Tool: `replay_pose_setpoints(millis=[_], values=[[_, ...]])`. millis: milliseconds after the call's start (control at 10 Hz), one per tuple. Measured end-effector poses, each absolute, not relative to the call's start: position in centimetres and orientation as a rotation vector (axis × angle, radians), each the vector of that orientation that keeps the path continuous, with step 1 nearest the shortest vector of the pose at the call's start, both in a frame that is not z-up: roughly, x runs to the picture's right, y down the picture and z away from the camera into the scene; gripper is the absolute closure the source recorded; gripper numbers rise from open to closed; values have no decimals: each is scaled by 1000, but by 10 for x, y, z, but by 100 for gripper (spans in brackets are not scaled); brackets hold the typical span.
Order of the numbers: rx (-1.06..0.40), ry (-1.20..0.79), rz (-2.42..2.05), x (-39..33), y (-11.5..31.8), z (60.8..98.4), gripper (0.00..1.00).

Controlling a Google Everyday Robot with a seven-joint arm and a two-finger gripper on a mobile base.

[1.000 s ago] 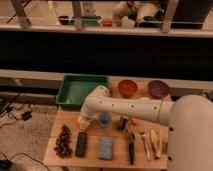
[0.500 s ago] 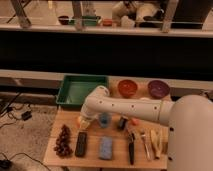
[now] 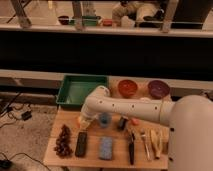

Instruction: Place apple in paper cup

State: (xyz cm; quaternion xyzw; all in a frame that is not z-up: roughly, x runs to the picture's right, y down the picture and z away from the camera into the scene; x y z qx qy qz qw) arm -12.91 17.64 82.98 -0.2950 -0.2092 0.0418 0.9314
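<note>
Wooden table [image 3: 118, 155]: gripper [image 3: 84, 121] in front of green tray, beside blue cup [image 3: 104, 119].

No change in position is detectable between the earlier pictures and now. The gripper [image 3: 84, 120] remains low over the left part of the wooden table [image 3: 68, 120], just left of the small blue cup [image 3: 104, 119]. The white arm [image 3: 125, 107] keeps the same bend near the green tray [image 3: 75, 104]. No object on the table has shifted.
</note>
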Motion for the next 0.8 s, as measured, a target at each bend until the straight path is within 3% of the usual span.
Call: replay_pose_setpoints(millis=[800], values=[[-465, -652, 146, -105, 66, 690, 96]])
